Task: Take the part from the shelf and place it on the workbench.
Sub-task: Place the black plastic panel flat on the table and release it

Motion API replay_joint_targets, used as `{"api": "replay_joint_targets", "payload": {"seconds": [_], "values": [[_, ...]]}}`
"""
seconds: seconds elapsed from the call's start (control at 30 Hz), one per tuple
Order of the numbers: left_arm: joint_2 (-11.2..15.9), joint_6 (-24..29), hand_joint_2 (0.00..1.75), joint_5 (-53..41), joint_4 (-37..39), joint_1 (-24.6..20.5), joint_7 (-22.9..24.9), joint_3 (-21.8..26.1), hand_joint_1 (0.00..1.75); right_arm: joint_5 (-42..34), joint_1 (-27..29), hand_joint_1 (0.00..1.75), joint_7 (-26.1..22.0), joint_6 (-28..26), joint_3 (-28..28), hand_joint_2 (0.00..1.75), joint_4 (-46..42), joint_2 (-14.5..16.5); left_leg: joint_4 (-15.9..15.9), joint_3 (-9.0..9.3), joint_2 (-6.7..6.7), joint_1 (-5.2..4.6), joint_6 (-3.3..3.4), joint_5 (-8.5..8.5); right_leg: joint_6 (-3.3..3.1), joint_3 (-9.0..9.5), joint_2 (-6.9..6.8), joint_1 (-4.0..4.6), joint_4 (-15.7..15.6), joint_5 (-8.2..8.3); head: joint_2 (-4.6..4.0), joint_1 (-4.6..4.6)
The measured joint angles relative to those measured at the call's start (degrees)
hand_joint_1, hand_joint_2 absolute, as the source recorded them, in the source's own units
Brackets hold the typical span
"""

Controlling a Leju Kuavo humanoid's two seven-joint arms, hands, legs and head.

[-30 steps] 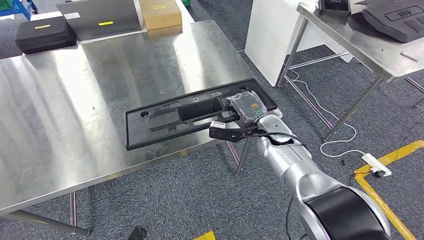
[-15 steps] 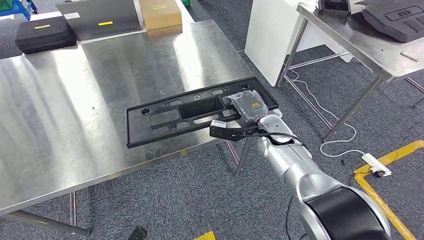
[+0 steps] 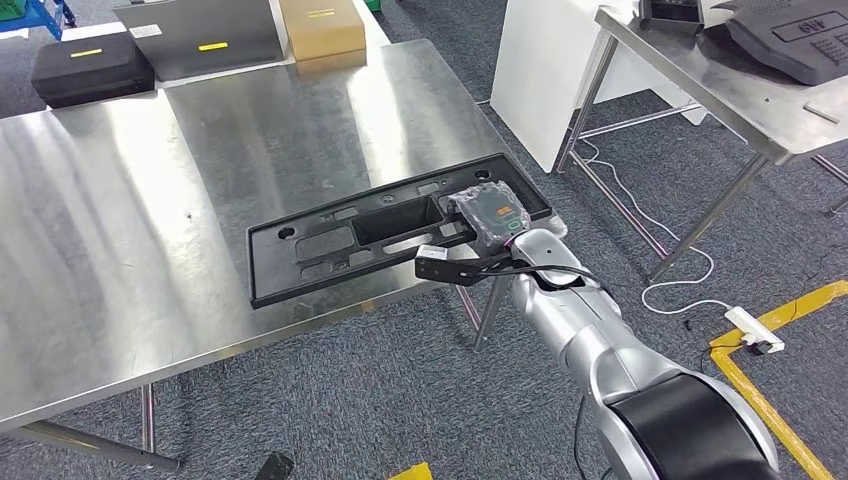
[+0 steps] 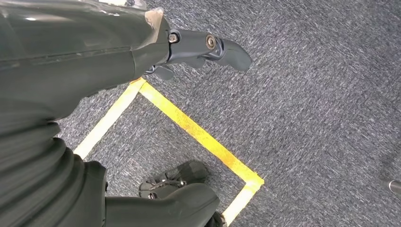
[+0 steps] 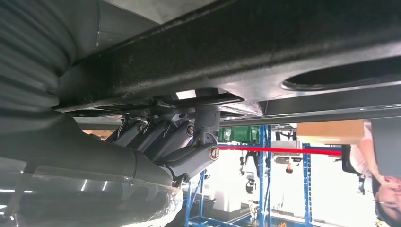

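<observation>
The right hand (image 3: 492, 218) grips the long black part (image 3: 385, 232) by its right end, keeping it flat over the worktop's (image 3: 150, 200) near edge for setting down, while the left hand (image 4: 198, 47) hangs empty, fingers loosely apart.

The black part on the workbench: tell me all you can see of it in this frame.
The black part is a long, flat, frame-like panel that looks like moulded plastic, with rectangular cut-outs and small holes. It lies slanted near the front edge of the steel workbench. Its right end reaches the table corner, where the right hand grips it, fingers hooked down into a cut-out in the right wrist view.
</observation>
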Motion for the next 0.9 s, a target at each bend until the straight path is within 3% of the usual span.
{"api": "replay_joint_targets", "payload": {"seconds": [0.07,0.13,0.23,0.27,0.3,0.33,0.4,0.47,0.57,0.63,0.7,0.73,0.8,0.83,0.9], "values": [[0.0,0.0,1.75,0.0,0.0,0.0,0.0,0.0,0.00,0.1,-0.1,1.66,-0.1,0.1,0.0,1.75,0.0,0.3,-0.4,0.22,-0.13,0.16,0.49,0.21,0.37,0.05,-0.09,0.03,0.1,-0.14,0.00,0.01],[0.0,0.0,1.75,0.0,0.0,-0.1,0.0,0.0,0.00,0.2,-0.3,1.66,-0.2,0.1,0.1,1.75,-0.1,0.4,-1.1,0.75,-0.37,0.47,1.14,0.61,0.21,-1.13,0.46,0.10,2.8,-1.70,0.00,0.09],[-0.1,0.0,1.75,-0.1,0.0,-0.4,0.0,0.0,0.00,0.3,-0.3,1.66,-0.3,0.3,0.2,1.75,-0.1,0.3,-1.3,0.93,-1.20,0.58,1.50,0.79,-0.59,-6.72,1.59,0.02,14.7,-6.57,0.00,0.30],[-0.1,0.0,1.75,-0.1,0.0,-0.4,0.0,0.0,0.00,0.3,-0.2,1.66,-0.3,0.4,0.2,1.75,0.0,0.3,-1.3,0.91,-1.66,0.57,1.49,0.79,-0.54,-8.19,1.74,0.03,17.6,-7.43,0.00,0.30],[-0.1,0.0,1.75,-0.1,0.0,-0.3,0.0,0.0,0.00,0.3,0.0,1.66,-0.3,0.6,0.2,1.75,0.0,0.2,-1.3,0.91,-2.18,0.57,1.46,0.79,-0.29,-8.51,1.85,0.05,18.1,-7.31,0.00,0.32],[-0.1,0.0,1.75,-0.1,0.0,-0.3,0.0,0.0,0.00,0.4,0.1,1.66,-0.3,0.6,0.3,1.75,0.0,0.2,-1.2,0.92,-2.73,0.58,1.40,0.78,0.05,-7.60,1.95,0.01,16.1,-6.24,0.00,0.34],[-0.2,0.0,1.75,-0.1,0.0,-0.3,0.0,0.0,0.00,0.5,0.0,1.66,-0.3,0.7,0.3,1.75,0.0,0.0,-0.8,0.86,-3.72,0.57,1.01,0.63,0.62,-3.54,2.71,-0.25,7.7,-2.94,0.00,0.39],[-0.2,0.0,1.75,-0.1,0.0,-0.4,0.0,0.0,0.00,0.5,-0.1,1.66,-0.4,0.7,0.3,1.75,0.0,0.1,-0.4,0.56,-4.39,0.45,0.27,0.45,0.47,-0.80,3.35,-0.31,2.1,-1.07,0.00,0.38],[-0.2,0.0,1.75,-0.1,0.0,-0.2,0.1,0.0,0.00,0.6,-0.1,1.66,-0.4,0.8,0.3,1.75,0.0,0.4,-0.4,0.13,-4.72,0.72,-0.89,0.51,-0.51,-0.50,2.83,-0.04,1.6,-0.70,0.00,0.39],[-0.1,0.0,1.75,-0.1,0.0,-0.2,0.1,0.1,0.00,0.6,-0.2,1.66,-0.4,0.8,0.4,1.75,0.0,0.6,1.6,-0.83,-3.09,0.82,-1.58,-0.87,-1.36,-0.41,2.31,-0.28,1.4,-0.53,0.00,0.26],[-0.1,0.0,1.75,-0.1,0.0,-0.2,0.1,0.1,0.00,0.6,-0.2,1.66,-0.4,0.8,0.4,1.75,0.0,0.7,8.2,-3.95,-1.02,0.85,-2.10,-4.34,-1.96,-0.35,1.75,-0.25,1.3,-0.52,0.00,0.04],[-0.1,0.0,1.75,-0.1,0.0,-0.3,0.2,0.1,0.00,0.6,-0.1,1.66,-0.5,0.8,0.4,1.75,0.0,0.7,12.3,-6.00,-0.63,0.93,-2.28,-6.06,-2.10,-0.36,1.40,-0.13,1.3,-0.57,0.00,-0.02],[-0.1,0.0,1.75,-0.2,0.0,-0.2,0.2,0.1,0.00,0.7,0.0,1.66,-0.5,0.8,0.4,1.75,0.0,0.7,16.8,-8.43,-0.41,1.06,-2.43,-7.03,-2.18,-0.35,0.67,0.04,1.3,-0.63,0.00,-0.02],[-0.1,0.0,1.75,-0.2,0.0,-0.2,0.2,0.1,0.00,0.7,0.0,1.66,-0.5,0.8,0.4,1.75,0.0,0.7,15.5,-7.89,-0.29,1.10,-2.39,-5.84,-2.19,-0.32,0.33,0.08,1.3,-0.66,0.00,-0.02],[-0.1,0.0,1.75,-0.2,0.0,-0.2,0.3,0.2,0.00,0.8,0.0,1.66,-0.5,0.8,0.4,1.75,0.0,0.8,7.5,-3.83,0.79,1.07,-2.05,-2.03,-2.14,-0.19,-0.26,0.16,1.3,-0.74,0.00,-0.03]]}}
